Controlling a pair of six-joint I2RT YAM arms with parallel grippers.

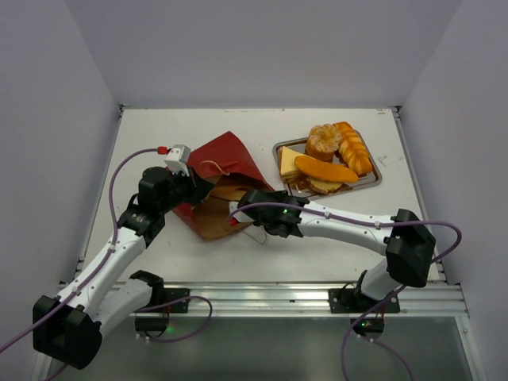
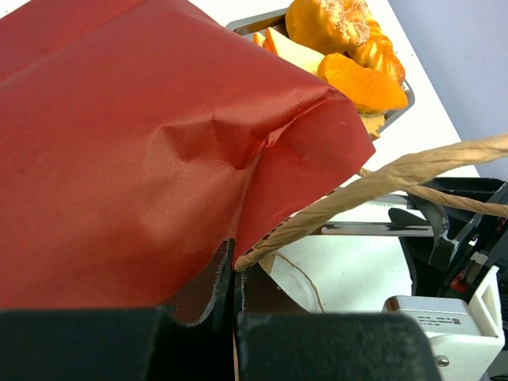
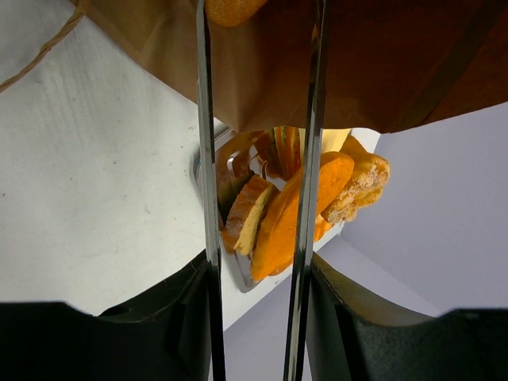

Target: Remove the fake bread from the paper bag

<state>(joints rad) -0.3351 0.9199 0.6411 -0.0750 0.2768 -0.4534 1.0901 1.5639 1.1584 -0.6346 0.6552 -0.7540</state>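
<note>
- Our left pincer (image 2: 234, 274) clenches the edge of the paper bag (image 1: 226, 157) to hold it open.
- Our right pincer (image 3: 258, 79), spread apart, waits at its mouth to pick fake bread (image 3: 228, 8).

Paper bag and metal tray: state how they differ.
The paper bag is dark red, creased paper; the metal tray is shiny and rigid. The bag lies on its side, its edge pinched by the left claw; the tray sits flat, untouched, piled with fake bread. Both rest on the table.
</note>
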